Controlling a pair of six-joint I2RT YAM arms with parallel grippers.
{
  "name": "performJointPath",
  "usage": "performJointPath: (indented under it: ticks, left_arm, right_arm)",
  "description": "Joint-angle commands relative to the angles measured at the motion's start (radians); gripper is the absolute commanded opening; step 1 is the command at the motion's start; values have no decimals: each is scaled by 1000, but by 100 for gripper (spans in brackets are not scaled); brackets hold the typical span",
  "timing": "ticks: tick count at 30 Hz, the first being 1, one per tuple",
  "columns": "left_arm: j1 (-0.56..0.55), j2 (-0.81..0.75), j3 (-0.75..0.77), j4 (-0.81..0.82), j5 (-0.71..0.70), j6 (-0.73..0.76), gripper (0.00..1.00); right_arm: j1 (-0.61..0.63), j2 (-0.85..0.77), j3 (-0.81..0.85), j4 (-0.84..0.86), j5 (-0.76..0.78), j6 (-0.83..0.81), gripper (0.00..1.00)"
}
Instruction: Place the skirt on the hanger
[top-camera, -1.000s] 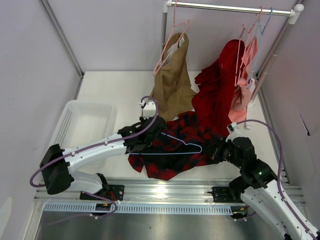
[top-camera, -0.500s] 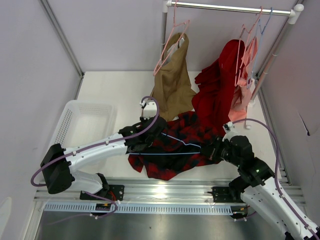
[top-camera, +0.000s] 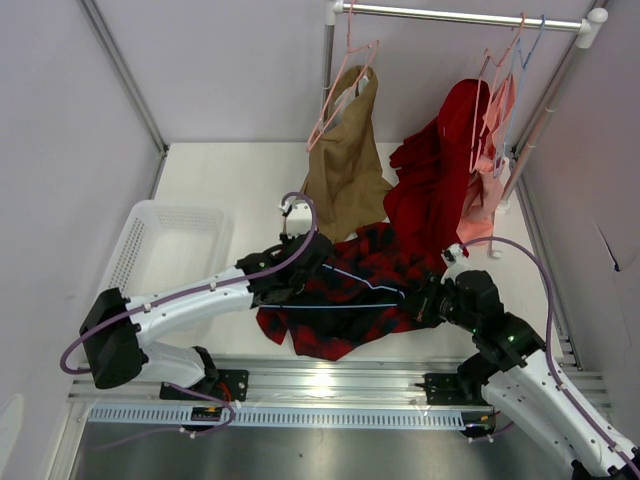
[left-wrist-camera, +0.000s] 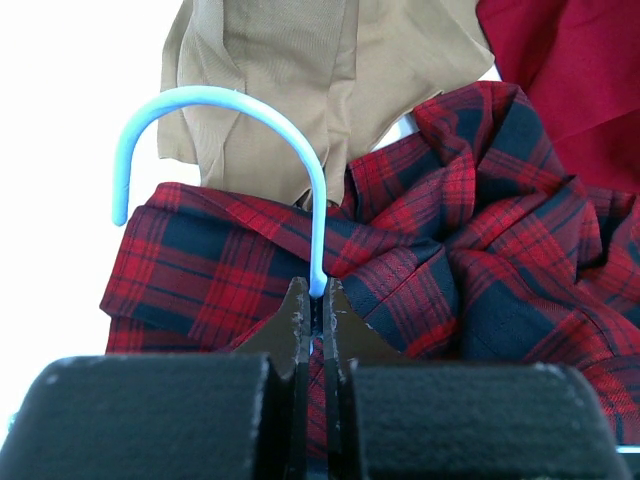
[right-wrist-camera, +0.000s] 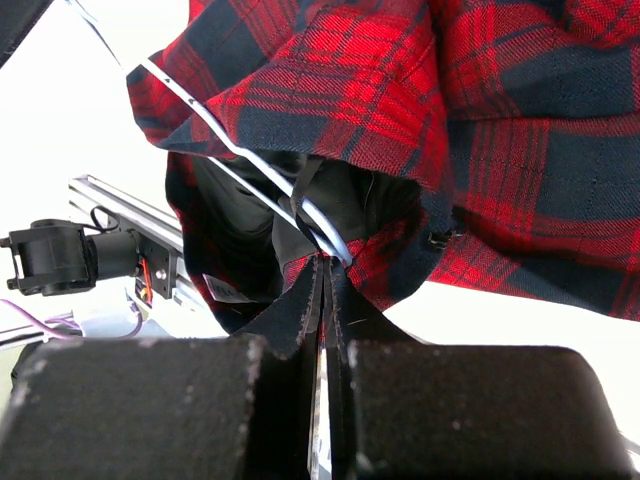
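The red and navy plaid skirt (top-camera: 335, 325) lies crumpled on the table between both arms. The light-blue wire hanger (top-camera: 350, 305) lies across it. My left gripper (top-camera: 298, 272) is shut on the neck just under the hook (left-wrist-camera: 215, 100), jaws pinched on the wire (left-wrist-camera: 316, 296), with the skirt (left-wrist-camera: 480, 260) behind. My right gripper (top-camera: 428, 300) is shut on an edge of the skirt (right-wrist-camera: 520, 150) at its opening (right-wrist-camera: 326, 262). The hanger's wire (right-wrist-camera: 240, 155) runs into that opening just above the fingertips, and its right end shows there.
A white basket (top-camera: 165, 250) stands at the left. A tan garment (top-camera: 345, 160) on a pink hanger, a plain red garment (top-camera: 440, 170) and a pink one (top-camera: 485, 200) hang from the rail (top-camera: 460, 15) at the back, reaching the table behind the skirt.
My right gripper has moved left with the skirt's edge, drawing it over the hanger's right end. The left gripper has held still.
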Motion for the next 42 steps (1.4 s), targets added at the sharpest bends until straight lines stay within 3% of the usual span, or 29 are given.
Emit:
performJointPath:
  ticks: [1,13,42]
  left_arm:
    - [0,-41,-10,74,-12,10,0]
    - [-43,-24,26,136,15,42,0]
    - [-97,5,224,50,12,156,0]
  right_arm:
    - [8,13,7,35,1,-14,0]
    - [10,46,42,55,10,-25,0]
    - [10,170,181,125,-7,-72,1]
